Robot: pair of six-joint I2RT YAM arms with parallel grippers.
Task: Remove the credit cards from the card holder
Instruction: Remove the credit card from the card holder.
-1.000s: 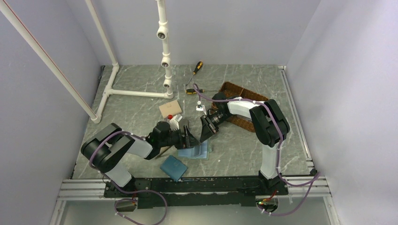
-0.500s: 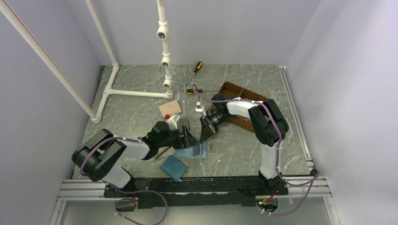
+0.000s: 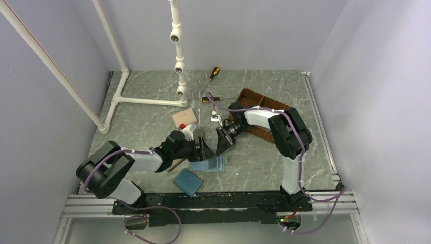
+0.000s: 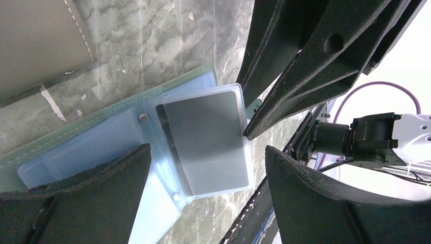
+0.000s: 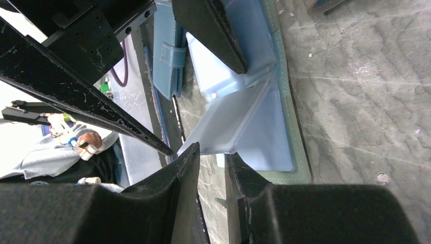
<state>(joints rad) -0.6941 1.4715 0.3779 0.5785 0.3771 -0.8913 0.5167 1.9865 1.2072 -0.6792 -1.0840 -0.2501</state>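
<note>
Our sage-green bifold card holder [image 3: 211,164] lies open.
Left gripper [image 4: 207,152] gapes over it; right gripper [image 5: 213,152] stands slightly open at its clear leaf [image 5: 228,119].

The top external camera looks steeply down from high behind the table's [image 3: 147,127] near edge, far from the card holder [image 3: 210,163]. Both wrist cameras sit close over that card holder, facing it from opposite sides; all three views share it.
</note>
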